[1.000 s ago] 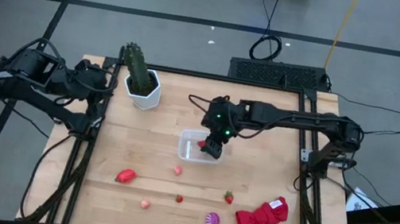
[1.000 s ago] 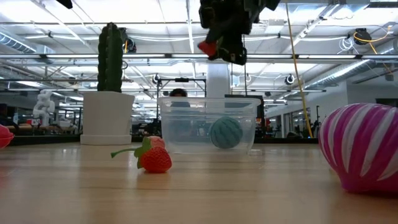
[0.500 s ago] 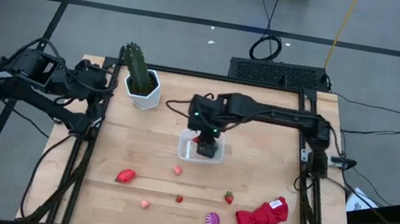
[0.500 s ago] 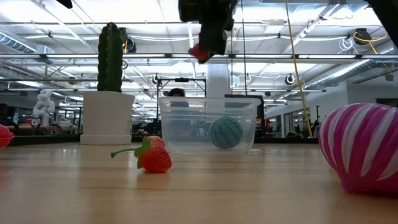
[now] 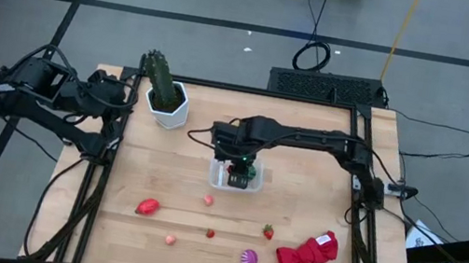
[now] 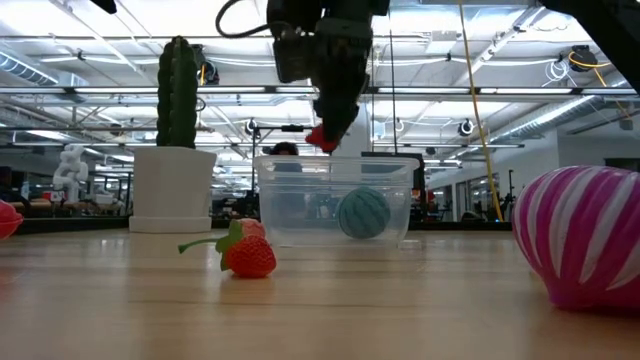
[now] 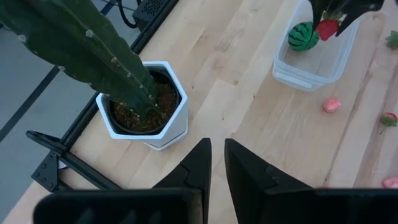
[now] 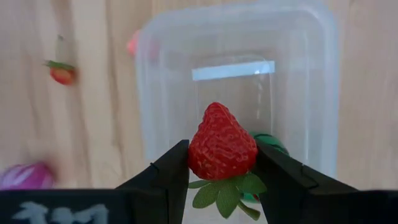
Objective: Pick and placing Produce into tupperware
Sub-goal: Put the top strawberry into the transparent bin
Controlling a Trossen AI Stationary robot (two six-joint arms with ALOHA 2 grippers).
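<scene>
My right gripper (image 5: 244, 165) hangs over the clear tupperware (image 5: 234, 177) in the middle of the table, shut on a red strawberry (image 8: 222, 148). In the low view the strawberry (image 6: 322, 138) is just above the tub's rim (image 6: 335, 160). A green striped ball (image 6: 362, 213) lies on the tub's floor. My left gripper (image 7: 216, 150) is shut with nothing in it, up at the table's left side near the cactus pot (image 7: 146, 115). My right gripper pinches the strawberry's two sides (image 8: 195, 155) between its two fingers (image 8: 166, 174), close to the leafy end (image 8: 227, 194). The fingers slant steeply down from above. The strawberry is lifted clear over the tub's opening, its pointed tip away from the wrist.
Loose on the near half of the table lie a red pepper-like piece (image 5: 147, 206), pink bits (image 5: 208, 200), two small strawberries (image 5: 268, 232), a purple striped piece (image 5: 248, 259) and a red cloth (image 5: 307, 255). The cactus in its white pot (image 5: 166, 102) stands at the far left.
My right gripper has gone down toward the tupperware and a little toward the table's left edge, tipping to point more steeply down and rolling at the wrist. The strawberry has come down with it, from well above the tub to just over its rim.
</scene>
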